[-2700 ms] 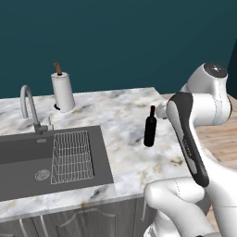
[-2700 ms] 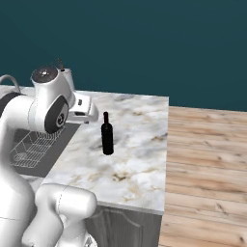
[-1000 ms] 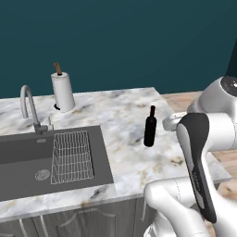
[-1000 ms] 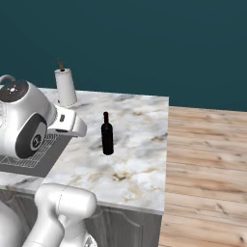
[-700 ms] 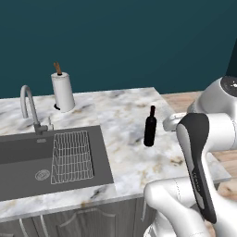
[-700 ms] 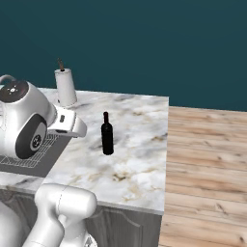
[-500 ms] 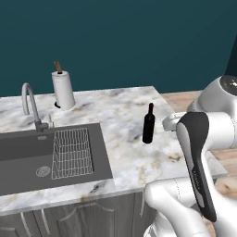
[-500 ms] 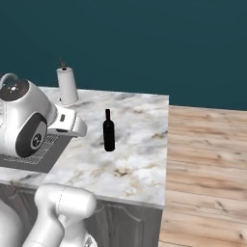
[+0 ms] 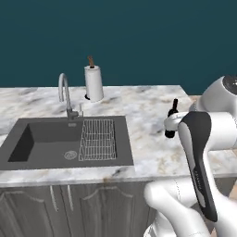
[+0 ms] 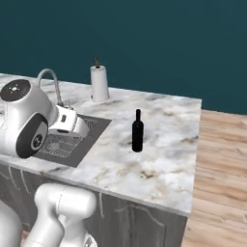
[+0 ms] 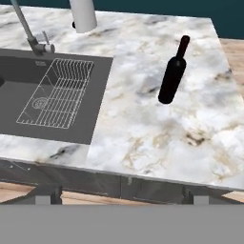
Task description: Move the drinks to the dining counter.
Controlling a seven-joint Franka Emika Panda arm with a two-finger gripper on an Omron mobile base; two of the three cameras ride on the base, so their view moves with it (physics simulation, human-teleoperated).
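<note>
A slim dark bottle (image 10: 137, 132) stands upright on the white marble dining counter (image 10: 164, 149), right of the sink. In the left base view my arm hides part of the bottle (image 9: 171, 125). The hand view looks down on the counter (image 11: 152, 138) from in front of its edge, with the bottle (image 11: 172, 76) well ahead and apart from my gripper (image 11: 121, 196). The fingertips (image 11: 47, 194) stand wide apart at the bottom, open, with nothing between them.
A dark sink (image 9: 51, 139) with a wire rack (image 9: 98, 139) and a curved faucet (image 9: 65, 95) takes up the counter's left. A paper-towel roll (image 9: 94, 82) stands behind it. Grey cabinet fronts (image 10: 130, 217) lie below; wooden floor (image 10: 219, 169) is to the right.
The whole picture has shifted in both base views, so the base has driven. The bottle stands where it was on the counter. The arm keeps its pose, gripper still open.
</note>
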